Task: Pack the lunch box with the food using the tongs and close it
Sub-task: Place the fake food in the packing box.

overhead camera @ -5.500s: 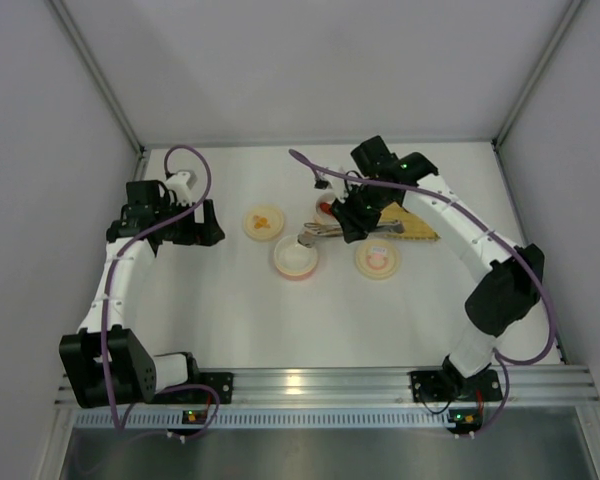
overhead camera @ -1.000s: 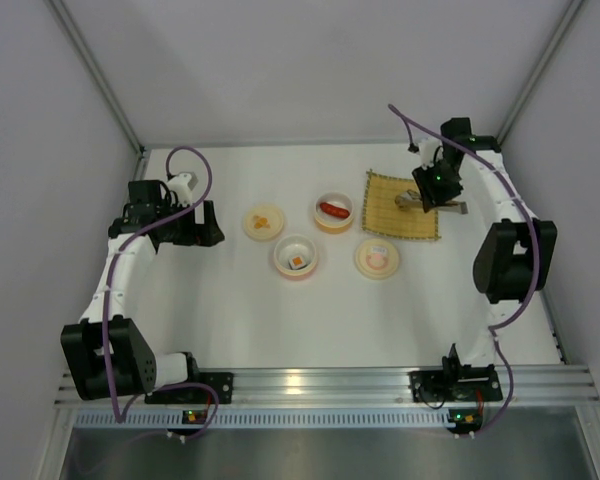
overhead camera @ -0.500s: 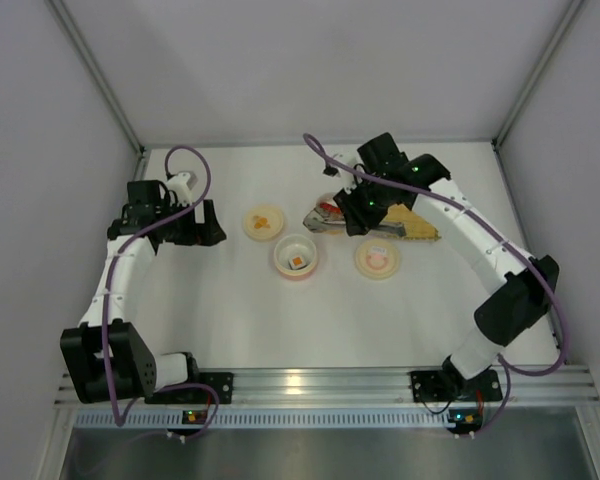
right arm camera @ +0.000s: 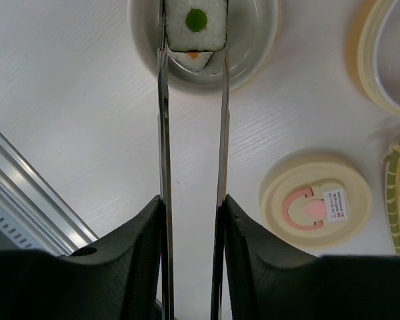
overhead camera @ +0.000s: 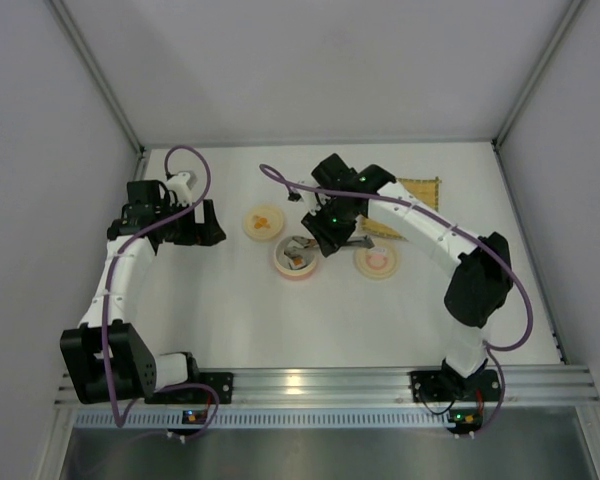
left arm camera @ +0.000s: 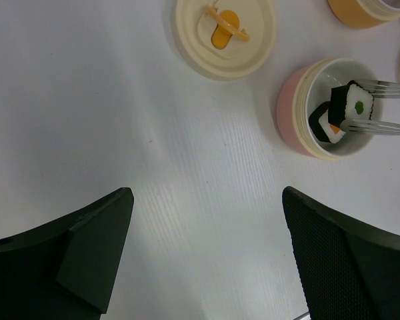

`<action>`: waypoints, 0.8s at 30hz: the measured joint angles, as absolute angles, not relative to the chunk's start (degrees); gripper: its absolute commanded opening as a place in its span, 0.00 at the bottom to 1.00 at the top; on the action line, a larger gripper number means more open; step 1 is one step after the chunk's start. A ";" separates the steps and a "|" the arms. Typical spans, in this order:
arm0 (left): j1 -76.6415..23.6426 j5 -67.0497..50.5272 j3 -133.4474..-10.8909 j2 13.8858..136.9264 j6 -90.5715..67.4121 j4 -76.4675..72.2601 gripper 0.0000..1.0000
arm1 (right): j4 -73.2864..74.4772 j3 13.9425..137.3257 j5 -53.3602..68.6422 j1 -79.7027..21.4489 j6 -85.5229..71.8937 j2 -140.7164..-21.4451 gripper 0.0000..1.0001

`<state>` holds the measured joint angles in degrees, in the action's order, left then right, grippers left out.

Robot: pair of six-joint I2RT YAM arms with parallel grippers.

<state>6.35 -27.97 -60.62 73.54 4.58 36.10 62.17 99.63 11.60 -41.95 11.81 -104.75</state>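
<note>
1. Far left: the left fingers (left arm camera: 87,247) are spread wide apart with nothing between them, over bare table (overhead camera: 280,320) close to the left wall. Only their dark tips show in the wrist view.
2. Just right of them lies the lid with the orange print (overhead camera: 263,222), flat on the table, touching nothing.
3. Centre: the pink-rimmed bowl (left arm camera: 288,113) stands open. The tongs (right arm camera: 163,133) reach over it and pinch a sushi roll (right arm camera: 195,23) with a green centre, held at the bowl's mouth. I cannot tell whether it touches the bowl floor.
4. Under the held piece sits a second sushi roll (left arm camera: 323,128) with an orange centre, partly covered by the first.
5. The right fingers (right arm camera: 130,260) are squeezed together on the tongs' two metal arms, which run side by side with a narrow gap between them. The tongs' handle end is cut off below the wrist picture.
6. Behind and right of that bowl, the orange-rimmed bowl (left arm camera: 357,10) is covered by the right arm from above and cropped in both wrist views, so its contents cannot be seen. No sausage shows anywhere.
7. The lid with the pink print (overhead camera: 377,260) lies flat just right of the pink-rimmed bowl, apart from it.
8. Far right: the bamboo mat (overhead camera: 420,190) is half hidden by the arm, with its back right corner and front left part showing.
9. Wide bare table stretches from the bowls to the near rail.
</note>
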 measured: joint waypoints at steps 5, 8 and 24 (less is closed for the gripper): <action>6.35 -27.83 -60.29 73.54 4.60 36.07 0.98 | 62.11 100.79 10.44 -42.52 10.15 -105.30 0.00; 6.35 -27.83 -60.01 73.54 4.60 36.03 0.98 | 62.04 101.38 9.50 -43.44 9.30 -105.60 0.00; 6.35 -27.62 -59.75 73.54 4.91 36.03 0.98 | 62.08 102.17 7.20 -44.69 7.88 -108.36 0.42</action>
<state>6.35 -27.62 -59.75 73.54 4.91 36.03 62.08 102.17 7.20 -44.69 7.88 -108.36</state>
